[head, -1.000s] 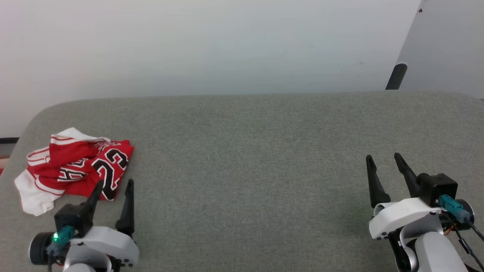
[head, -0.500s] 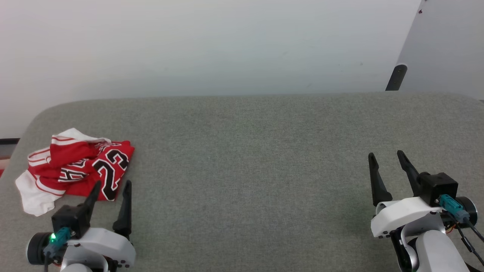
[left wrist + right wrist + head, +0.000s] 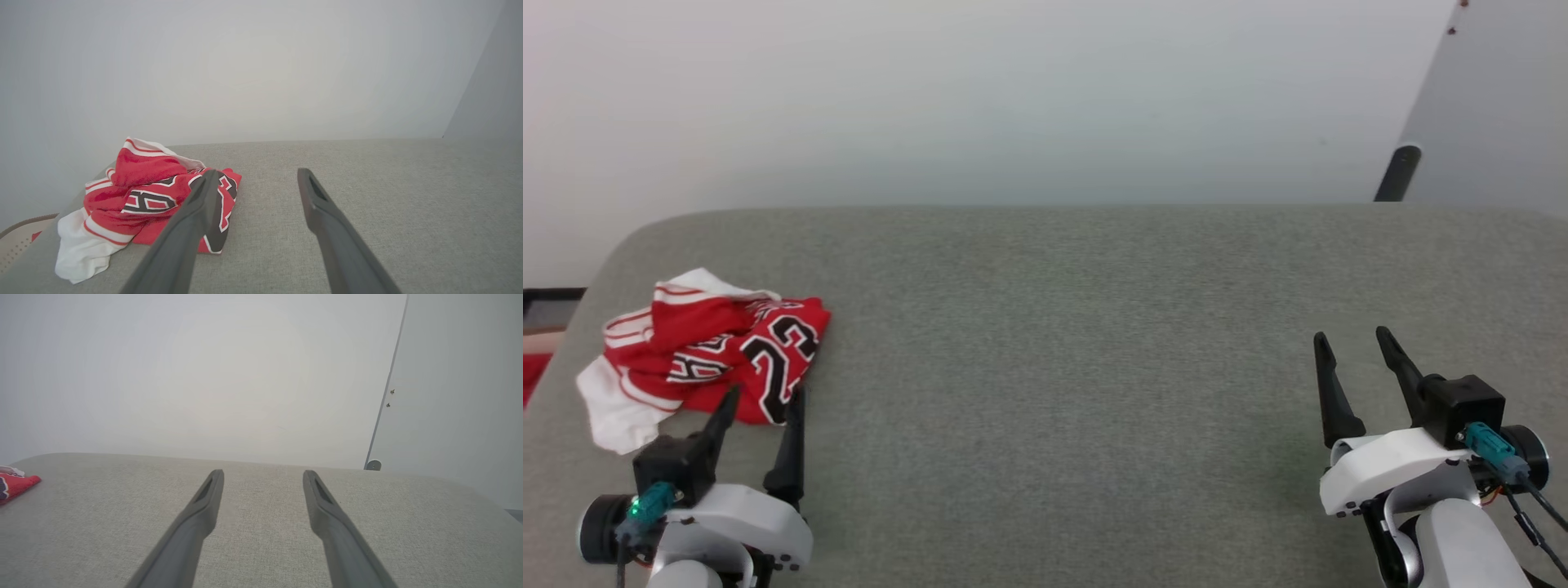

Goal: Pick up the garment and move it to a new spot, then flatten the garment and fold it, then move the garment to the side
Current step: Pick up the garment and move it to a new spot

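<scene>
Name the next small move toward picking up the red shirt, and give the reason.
Probably ease the left gripper forward and down onto the near edge of the garment: it is open, empty and close to the crumpled heap, while the right gripper sits far across the grey surface.

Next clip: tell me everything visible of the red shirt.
The garment is a red jersey-style shirt of soft cloth, with white sleeve ends, red-and-white striped trim and a black, white-outlined "23" plus partial lettering. It lies crumpled in a heap near the left end of the grey fabric surface. The open left hand points at its near edge, not gripping it.
</scene>
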You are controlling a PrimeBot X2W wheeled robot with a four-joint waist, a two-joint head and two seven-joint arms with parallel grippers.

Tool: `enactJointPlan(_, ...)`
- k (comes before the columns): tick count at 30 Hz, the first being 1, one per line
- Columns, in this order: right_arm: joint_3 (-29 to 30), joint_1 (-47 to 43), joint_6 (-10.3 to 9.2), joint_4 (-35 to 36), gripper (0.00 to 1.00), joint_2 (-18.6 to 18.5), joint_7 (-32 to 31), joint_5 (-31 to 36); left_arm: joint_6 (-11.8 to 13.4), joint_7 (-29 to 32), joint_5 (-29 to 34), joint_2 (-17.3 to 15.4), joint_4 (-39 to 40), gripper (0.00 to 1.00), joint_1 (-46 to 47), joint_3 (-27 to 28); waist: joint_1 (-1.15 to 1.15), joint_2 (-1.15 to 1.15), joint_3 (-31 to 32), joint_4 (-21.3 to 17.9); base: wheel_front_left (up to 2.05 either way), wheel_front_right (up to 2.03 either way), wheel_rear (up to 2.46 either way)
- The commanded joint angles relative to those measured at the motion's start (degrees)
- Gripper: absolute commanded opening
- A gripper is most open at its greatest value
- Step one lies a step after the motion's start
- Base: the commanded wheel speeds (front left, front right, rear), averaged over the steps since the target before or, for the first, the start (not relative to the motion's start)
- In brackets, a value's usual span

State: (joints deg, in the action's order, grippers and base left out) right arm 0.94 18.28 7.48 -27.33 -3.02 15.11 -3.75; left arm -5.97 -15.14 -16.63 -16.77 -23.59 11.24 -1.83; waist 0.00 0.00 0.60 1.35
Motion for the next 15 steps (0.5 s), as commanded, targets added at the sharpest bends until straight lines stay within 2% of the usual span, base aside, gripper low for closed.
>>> enactJointPlan(1, -0.50, 0.53, 0.03, 0.04, 1.00, 0.18, 0.07, -0.63, 0.42, 0.02, -0.04, -0.28, -0.44, 1.00, 0.37, 0.07, 0.00, 0.00, 0.06, 1.39, 0.00, 0.00, 0.00)
enactJointPlan(8, -3.03, 0.53, 0.02, -0.82, 1.00, 0.18, 0.07, -1.75, 1.22, 0.04, -0.57, -0.69, -1.87, 1.00, 1.00, 0.48, 0.00, 0.00, 0.31, 7.43, 0.00, 0.00, 0.00)
enactJointPlan(15, -5.21, 1.30, 0.02, -1.87, 1.00, 0.15, 0.07, -2.88, 2.05, 0.15, -1.40, -0.73, -3.01, 1.00, 1.45, 1.10, 0.00, 0.00, 0.45, 15.71, 0.00, 0.00, 0.00)
